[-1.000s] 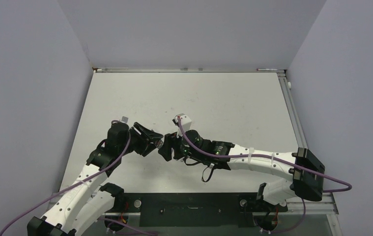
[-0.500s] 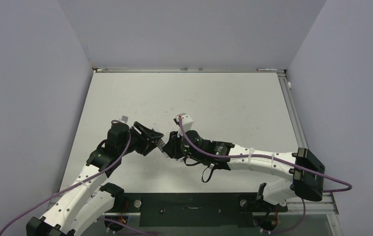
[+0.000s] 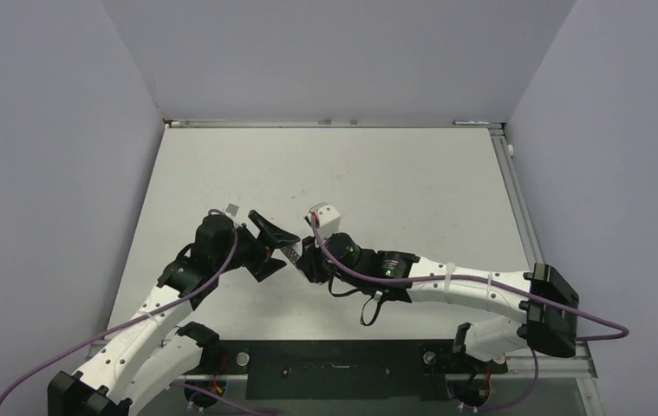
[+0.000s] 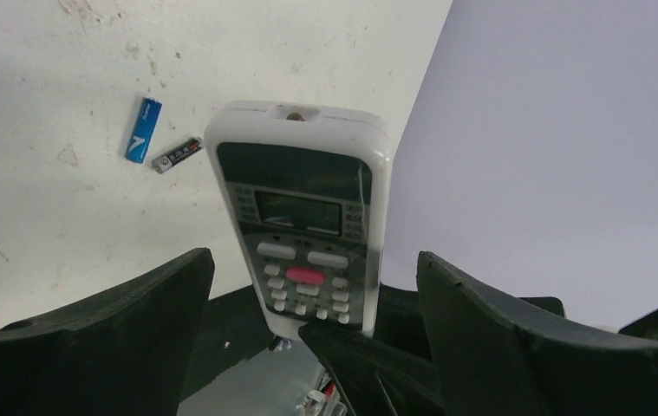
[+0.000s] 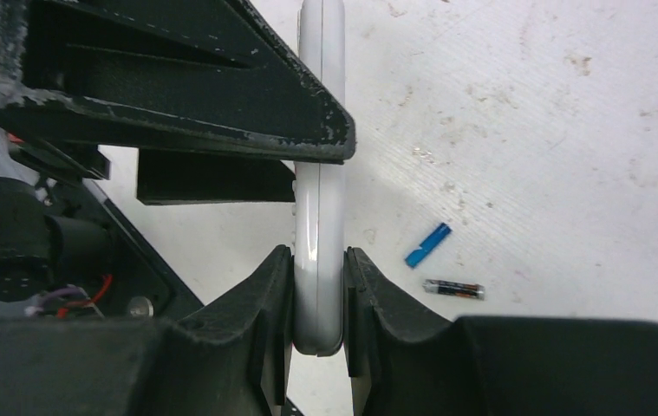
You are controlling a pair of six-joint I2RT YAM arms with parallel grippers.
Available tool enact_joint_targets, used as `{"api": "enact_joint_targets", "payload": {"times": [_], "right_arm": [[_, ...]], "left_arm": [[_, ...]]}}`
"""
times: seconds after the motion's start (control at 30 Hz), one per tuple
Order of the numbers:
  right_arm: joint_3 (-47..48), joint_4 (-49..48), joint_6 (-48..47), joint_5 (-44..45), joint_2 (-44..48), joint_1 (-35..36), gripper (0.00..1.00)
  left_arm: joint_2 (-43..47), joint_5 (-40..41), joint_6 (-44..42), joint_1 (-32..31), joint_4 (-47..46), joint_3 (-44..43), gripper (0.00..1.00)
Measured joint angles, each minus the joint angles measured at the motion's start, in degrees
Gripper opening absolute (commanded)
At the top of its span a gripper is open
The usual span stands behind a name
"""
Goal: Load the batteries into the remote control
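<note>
1. The right gripper (image 5: 319, 256) is clamped on the lower end of the remote (image 4: 303, 199). It holds the remote up above the table (image 3: 412, 182), button face toward the left wrist camera.
2. The left gripper (image 4: 315, 260) has its jaws spread wide, one on either side of the remote. In the left wrist view there is a clear gap on both sides.
3. The blue battery (image 4: 142, 130) and the dark battery (image 4: 178, 155) lie on the table just beside each other, apart from the remote and both grippers.
</note>
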State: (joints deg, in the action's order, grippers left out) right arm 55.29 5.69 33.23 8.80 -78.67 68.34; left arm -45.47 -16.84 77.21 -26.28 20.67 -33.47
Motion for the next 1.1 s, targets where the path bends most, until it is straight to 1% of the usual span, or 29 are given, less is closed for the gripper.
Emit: {"api": "enact_joint_targets", "payload": {"times": [0.1, 0.27, 0.5, 0.73, 0.83, 1.1], "right_arm": [[-0.2, 2.4, -3.7, 1.6, 1.3, 0.0, 0.08], [-2.6, 5.4, -12.0, 6.0, 6.6, 1.2, 0.08], [-9.3, 6.4, -25.3, 11.5, 16.2, 5.5, 0.08], [-13.6, 6.8, -37.2, 18.0, 22.6, 10.6, 0.09], [-15.1, 5.6, -42.5, 21.0, 24.0, 13.7, 0.08], [-20.7, -2.0, -57.6, 28.5, 24.9, 20.0, 0.08]], "left_arm": [[-0.6, -2.1, -0.5, 0.0, 0.0, 0.0, 0.90], [-1.7, -6.0, -2.1, 0.0, 0.0, -0.8, 0.93], [-5.2, -13.0, -4.9, 0.0, -0.6, -3.8, 0.94], [-7.0, -20.5, -4.7, 0.0, -5.4, -4.0, 0.95], [-7.3, -23.1, -4.1, 0.0, -6.9, -4.0, 0.95], [-7.1, -28.3, -1.4, 0.0, -11.5, -3.3, 0.90]]}}
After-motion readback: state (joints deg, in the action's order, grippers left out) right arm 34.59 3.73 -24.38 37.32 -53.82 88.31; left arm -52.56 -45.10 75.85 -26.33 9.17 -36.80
